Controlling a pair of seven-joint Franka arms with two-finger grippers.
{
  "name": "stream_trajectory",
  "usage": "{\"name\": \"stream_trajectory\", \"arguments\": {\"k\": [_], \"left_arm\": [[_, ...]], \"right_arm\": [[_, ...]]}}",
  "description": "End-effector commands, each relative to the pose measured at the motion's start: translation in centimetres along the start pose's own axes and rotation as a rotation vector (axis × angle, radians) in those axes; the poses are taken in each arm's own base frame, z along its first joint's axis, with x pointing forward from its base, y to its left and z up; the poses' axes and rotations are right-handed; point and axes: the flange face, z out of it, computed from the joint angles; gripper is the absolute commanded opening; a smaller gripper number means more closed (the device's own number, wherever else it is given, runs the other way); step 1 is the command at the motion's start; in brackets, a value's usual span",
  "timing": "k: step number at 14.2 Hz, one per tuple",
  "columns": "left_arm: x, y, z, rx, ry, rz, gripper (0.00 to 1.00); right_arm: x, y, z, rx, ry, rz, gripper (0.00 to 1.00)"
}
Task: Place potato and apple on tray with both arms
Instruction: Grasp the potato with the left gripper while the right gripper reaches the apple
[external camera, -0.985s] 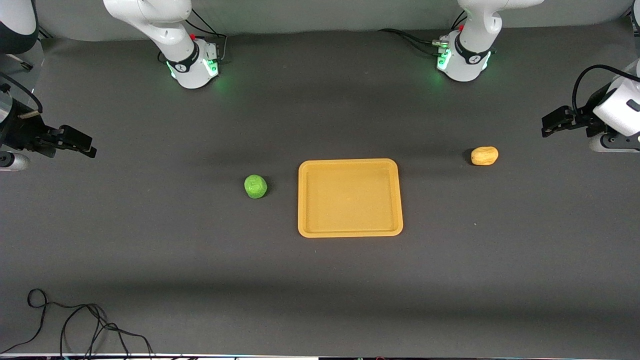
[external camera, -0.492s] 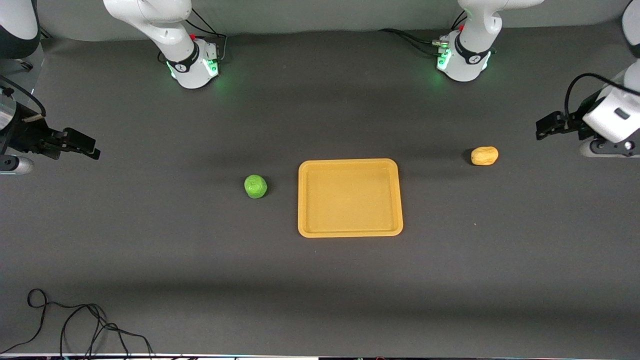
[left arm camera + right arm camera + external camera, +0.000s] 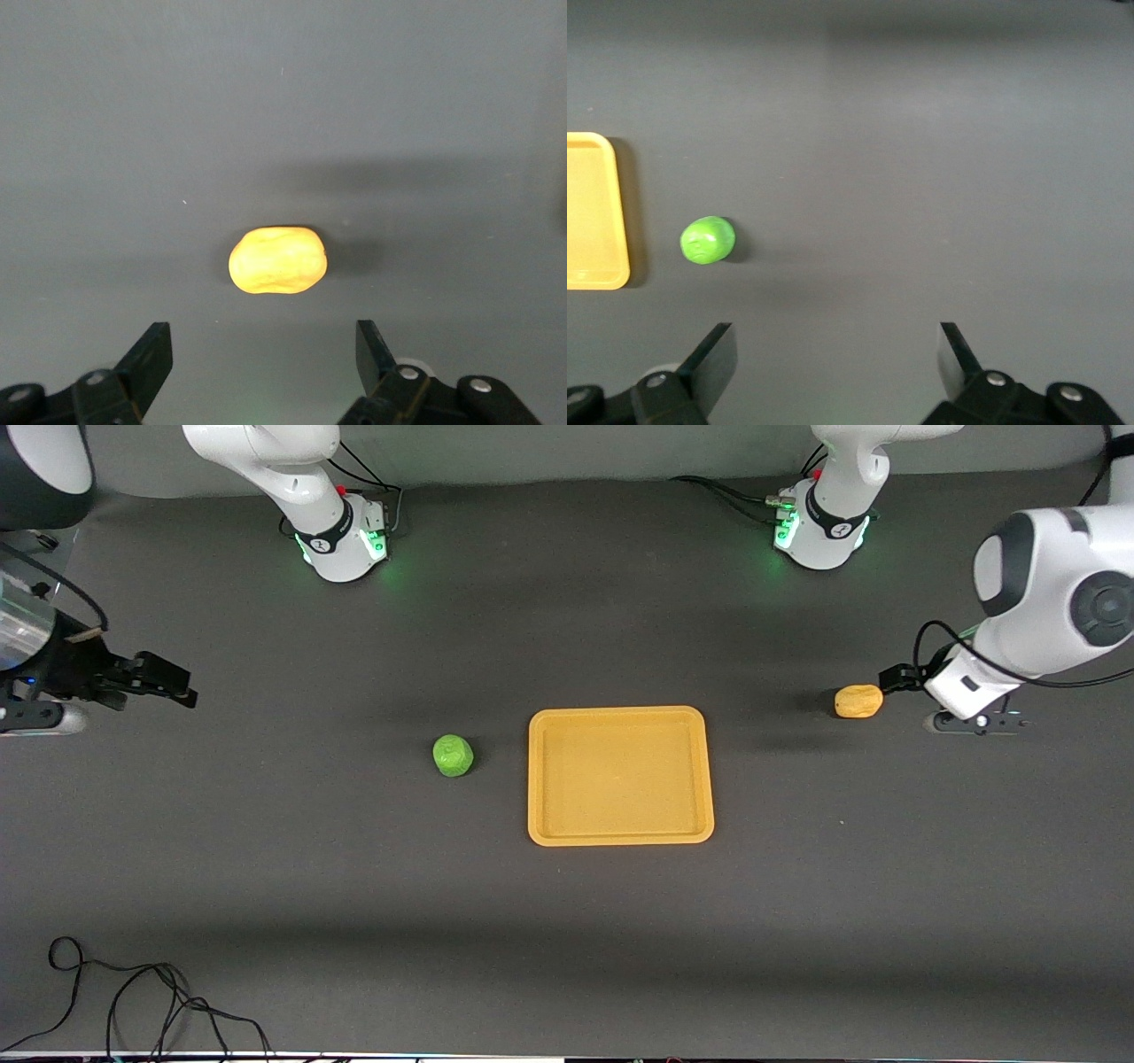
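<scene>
left gripper (image 3: 263, 359), jaws apart, should center over the potato (image 3: 277, 259) before descending; right gripper (image 3: 835, 359), jaws apart, must reach the apple (image 3: 708, 240).

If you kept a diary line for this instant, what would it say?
left gripper: open, by potato | right gripper: open, short of apple | tray: empty

Left wrist view: potato (image 3: 278, 259), oblong and yellowish with a matte skin, lying alone on the dark grey counter (image 3: 283, 106), a soft shadow spreading from one end. Left gripper (image 3: 264, 359) above the counter with both black fingers (image 3: 149, 361) spread wide, the gap between them broader than the potato. Potato sits just ahead of the fingertips, roughly centred on that gap, touching neither.
</scene>
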Motion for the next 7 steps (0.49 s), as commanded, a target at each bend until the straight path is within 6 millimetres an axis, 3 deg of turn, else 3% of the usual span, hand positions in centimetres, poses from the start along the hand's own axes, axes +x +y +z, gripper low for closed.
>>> {"name": "stream_trajectory", "arguments": {"k": [1,2,4,7], "left_arm": [[-1.7,-2.7,4.6,-0.063,0.045,-0.111,0.96],[-2.0,-3.6,6.9,-0.109,0.056,-0.173,0.96],[-2.5,-4.9,9.6,-0.174,0.048,-0.269,0.97],[-2.2,-4.4,10.2,-0.295,0.072,-0.394,0.99]], "right_arm": [[-0.4,-6.8,1.5,0.015,0.01,0.038,1.0],[-0.8,-9.9,2.1,0.018,0.021,0.06,1.0],[-1.9,-15.5,3.6,0.026,0.036,0.1,1.0],[-4.5,-23.0,5.9,0.03,0.038,0.156,1.0]]}}
